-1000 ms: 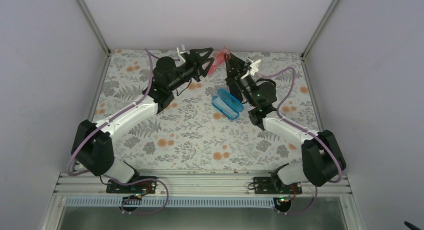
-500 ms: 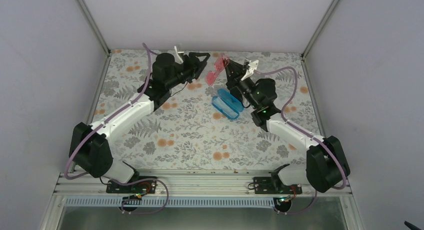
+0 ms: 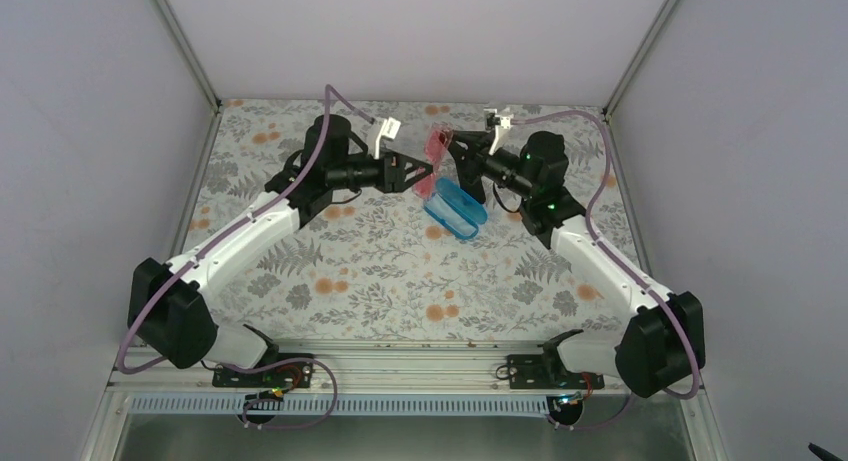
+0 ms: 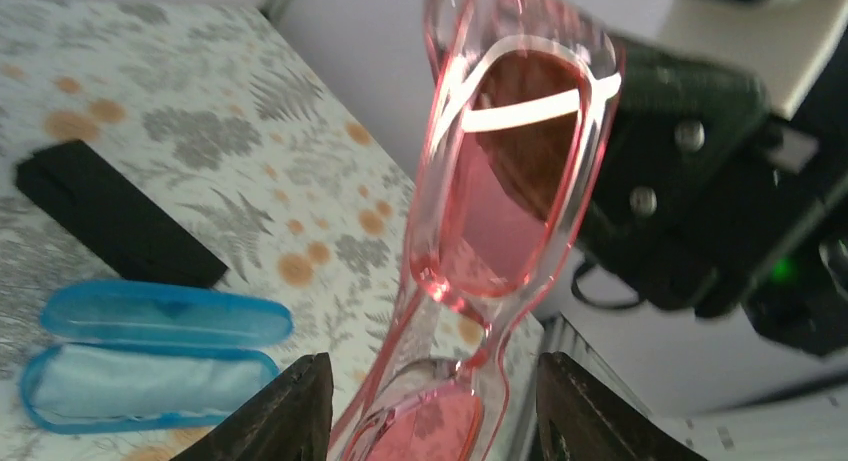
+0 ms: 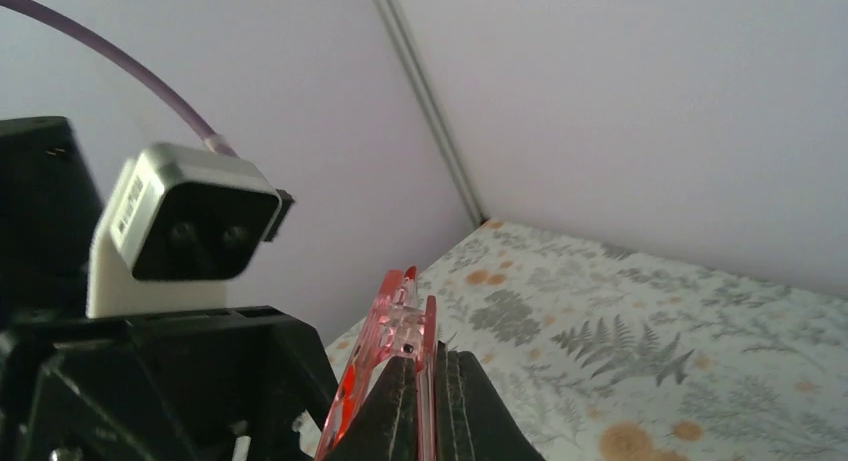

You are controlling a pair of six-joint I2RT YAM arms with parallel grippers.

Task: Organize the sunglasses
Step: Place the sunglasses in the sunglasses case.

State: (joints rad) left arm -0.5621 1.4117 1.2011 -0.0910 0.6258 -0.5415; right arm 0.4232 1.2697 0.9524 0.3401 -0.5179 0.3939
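You have the slim pink-red translucent sunglasses (image 3: 432, 163) up off the floral-patterned surface (image 3: 370, 266), toward its far middle, between the two arms. They stand on end, one lens above the other. The right pincer (image 3: 452, 146) is clamped on them from the right, behind the upper lens. The left pincer (image 3: 425, 173) comes from the left, its fingers (image 4: 290, 411) spread either side of the lower lens. The glossy blue oval case (image 3: 455, 209) lies opened on the surface just in front of the sunglasses, slightly right. The light blue cloth (image 4: 130, 381) lies in one half of it.
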